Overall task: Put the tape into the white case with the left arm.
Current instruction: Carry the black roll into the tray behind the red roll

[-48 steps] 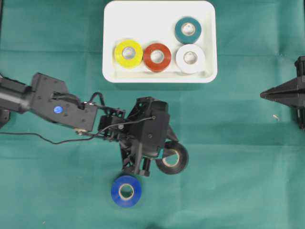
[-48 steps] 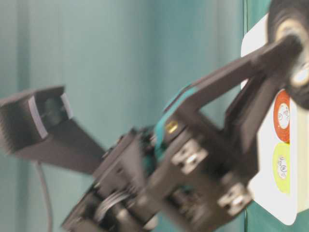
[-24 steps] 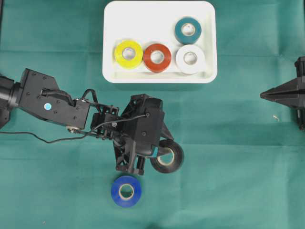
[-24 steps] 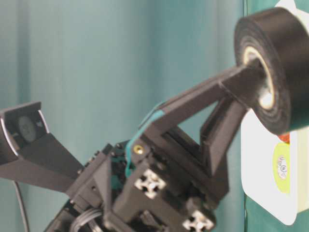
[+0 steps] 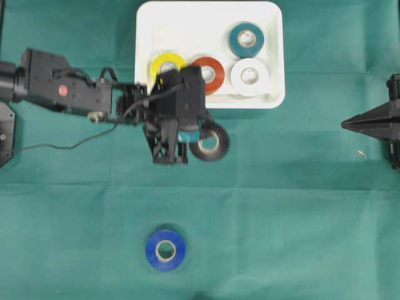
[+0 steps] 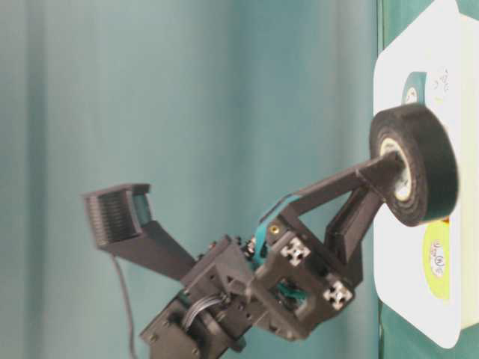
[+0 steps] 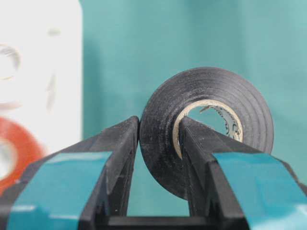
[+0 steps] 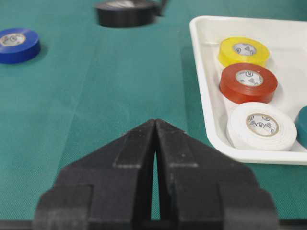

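Tape, a shiny black roll (image 7: 206,129), hangs above the green table (image 5: 300,206), just beside the shallow white plastic case (image 5: 209,12). The left end effector (image 7: 158,143) pinches its wall. Best plan: carry it over the rim, lower it into an empty spot, then let go.

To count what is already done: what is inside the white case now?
Inside the white case lie teal, white, red and yellow rolls. The left arm covers part of the yellow and red rolls overhead.
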You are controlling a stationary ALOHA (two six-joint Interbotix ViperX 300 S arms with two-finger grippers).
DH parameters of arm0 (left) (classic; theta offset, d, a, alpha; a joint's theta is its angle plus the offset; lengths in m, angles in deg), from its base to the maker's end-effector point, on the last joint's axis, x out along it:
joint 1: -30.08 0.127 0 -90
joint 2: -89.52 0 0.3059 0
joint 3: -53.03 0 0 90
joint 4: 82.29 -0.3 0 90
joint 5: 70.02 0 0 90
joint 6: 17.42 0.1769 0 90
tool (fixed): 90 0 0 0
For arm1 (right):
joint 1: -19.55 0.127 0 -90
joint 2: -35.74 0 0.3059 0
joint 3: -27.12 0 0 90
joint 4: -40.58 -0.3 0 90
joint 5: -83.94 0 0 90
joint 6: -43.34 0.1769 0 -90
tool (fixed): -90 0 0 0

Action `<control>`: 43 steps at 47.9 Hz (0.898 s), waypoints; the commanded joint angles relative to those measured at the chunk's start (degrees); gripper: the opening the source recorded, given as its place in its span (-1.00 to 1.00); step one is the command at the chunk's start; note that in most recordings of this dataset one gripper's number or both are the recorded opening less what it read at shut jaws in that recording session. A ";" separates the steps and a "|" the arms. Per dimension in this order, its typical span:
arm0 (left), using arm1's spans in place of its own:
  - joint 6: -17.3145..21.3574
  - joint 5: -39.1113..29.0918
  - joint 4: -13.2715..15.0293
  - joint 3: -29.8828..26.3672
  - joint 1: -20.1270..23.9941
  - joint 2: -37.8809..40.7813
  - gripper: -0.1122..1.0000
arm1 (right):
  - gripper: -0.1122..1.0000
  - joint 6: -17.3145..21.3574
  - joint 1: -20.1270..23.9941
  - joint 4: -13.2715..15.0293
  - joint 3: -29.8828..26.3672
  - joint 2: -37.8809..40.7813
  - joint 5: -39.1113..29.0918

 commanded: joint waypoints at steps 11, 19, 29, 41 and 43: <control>6.59 1.49 0.00 0.79 6.15 -0.62 -0.33 | -0.97 0.00 -0.09 0.00 -0.88 0.35 0.26; 9.84 5.36 -0.09 1.85 9.23 0.18 -0.33 | -0.97 0.00 -0.09 0.09 -1.05 0.35 0.26; 15.12 8.96 -0.09 2.02 12.48 1.93 -0.33 | -0.97 0.00 -0.09 0.00 -1.05 0.35 0.26; 17.84 12.30 -0.09 1.67 17.58 4.57 -0.33 | -0.97 0.00 -0.09 0.00 -0.88 0.35 0.26; 17.84 13.01 -0.09 1.49 18.46 5.01 -0.33 | -0.97 0.00 -0.09 0.09 -0.88 0.35 0.26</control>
